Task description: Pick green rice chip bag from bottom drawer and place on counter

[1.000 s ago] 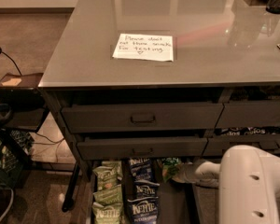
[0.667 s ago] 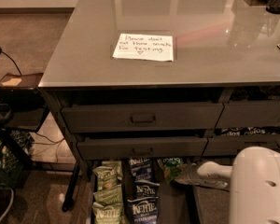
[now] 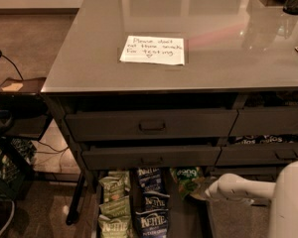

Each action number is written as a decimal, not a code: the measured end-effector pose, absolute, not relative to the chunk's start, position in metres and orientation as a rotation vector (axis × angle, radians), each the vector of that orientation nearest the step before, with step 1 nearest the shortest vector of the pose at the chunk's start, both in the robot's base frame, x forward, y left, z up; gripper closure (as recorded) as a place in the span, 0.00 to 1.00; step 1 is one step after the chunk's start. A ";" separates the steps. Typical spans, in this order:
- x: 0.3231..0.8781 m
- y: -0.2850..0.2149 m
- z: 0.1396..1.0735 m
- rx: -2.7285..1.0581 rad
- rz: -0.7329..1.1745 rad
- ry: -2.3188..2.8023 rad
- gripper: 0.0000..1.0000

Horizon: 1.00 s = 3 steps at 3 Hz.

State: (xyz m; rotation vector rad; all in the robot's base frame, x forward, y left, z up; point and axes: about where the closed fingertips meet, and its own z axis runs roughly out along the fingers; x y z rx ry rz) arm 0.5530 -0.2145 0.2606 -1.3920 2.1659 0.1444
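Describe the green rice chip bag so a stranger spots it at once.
Start at the dark cabinet and look down to its open bottom drawer. There, right of the rows of olive bags and dark blue bags, is the green rice chip bag, held by the tool on the white arm. It alone is bright green with white rounded lettering.

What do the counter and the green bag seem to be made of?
Counter: smooth glossy grey, perhaps laminate or coated metal; it reflects light. Green bag: likely thin plastic film, crinkled and shiny. The gripper is holding it, over the drawer.
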 end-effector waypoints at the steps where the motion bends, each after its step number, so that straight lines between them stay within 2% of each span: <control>1: 0.529 -0.216 0.285 -1.392 0.151 2.167 1.00; 3: 0.469 -0.220 0.327 -1.356 0.159 2.177 1.00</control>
